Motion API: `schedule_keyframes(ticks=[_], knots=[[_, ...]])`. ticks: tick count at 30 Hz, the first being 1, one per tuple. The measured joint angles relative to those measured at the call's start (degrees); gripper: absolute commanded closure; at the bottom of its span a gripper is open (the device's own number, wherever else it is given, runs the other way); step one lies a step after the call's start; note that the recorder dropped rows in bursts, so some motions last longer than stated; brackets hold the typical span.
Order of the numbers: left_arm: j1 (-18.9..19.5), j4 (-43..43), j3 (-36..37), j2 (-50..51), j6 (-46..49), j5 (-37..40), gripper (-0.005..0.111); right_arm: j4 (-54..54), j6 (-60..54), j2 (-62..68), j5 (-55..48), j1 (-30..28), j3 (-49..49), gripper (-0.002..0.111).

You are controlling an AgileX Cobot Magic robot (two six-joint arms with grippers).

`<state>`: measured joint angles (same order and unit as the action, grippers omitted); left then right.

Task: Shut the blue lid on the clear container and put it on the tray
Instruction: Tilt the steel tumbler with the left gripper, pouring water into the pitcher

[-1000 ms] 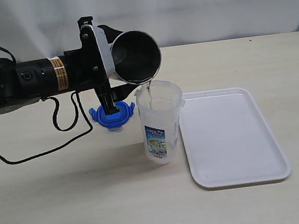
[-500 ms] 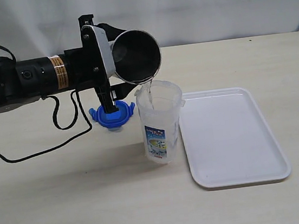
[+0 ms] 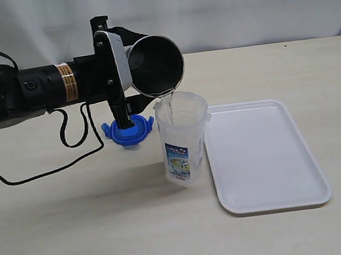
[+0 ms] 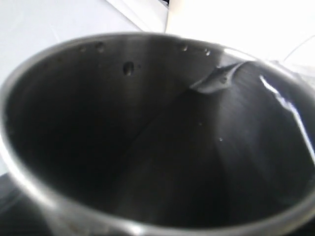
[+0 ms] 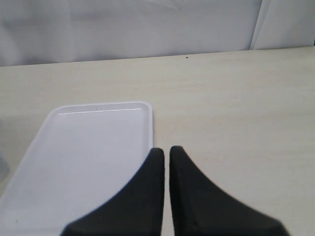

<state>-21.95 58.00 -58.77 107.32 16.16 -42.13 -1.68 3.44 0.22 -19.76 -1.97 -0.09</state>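
Two task pieces stand apart in the exterior view. The tall translucent plastic clear container (image 3: pixel 184 141) is upright mid-table (image 3: pixel 78 238), just beside the flat white rectangular tray (image 3: pixel 267 153). The small bright-blue snap-tab lid (image 3: pixel 129 131) lies behind it. The left gripper (image 3: pixel 119 78) clamps a tilted grey stainless-steel cup (image 3: pixel 156 64), trickling water into the container. With water inside, the thin wall will likely feel heavier, slick and flexible. A mid-body grip below the rim, kept upright, looks safest.

The left wrist view is filled by the cup's dark interior (image 4: pixel 147 137), with a thin run of water (image 4: pixel 288 105) at the lip.

In the right wrist view the right gripper (image 5: pixel 166 157) is clenched on nothing, over the table near the tray's corner (image 5: pixel 142 110).
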Motion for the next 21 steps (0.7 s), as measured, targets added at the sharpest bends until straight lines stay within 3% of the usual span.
schedule_keyframes(ticks=[21], knots=[[0.0, 0.0, 0.0, 0.0, 1.06, 0.0, 0.107, 0.0, 0.0, 0.0, 0.0, 0.0, 0.0, 0.104]])
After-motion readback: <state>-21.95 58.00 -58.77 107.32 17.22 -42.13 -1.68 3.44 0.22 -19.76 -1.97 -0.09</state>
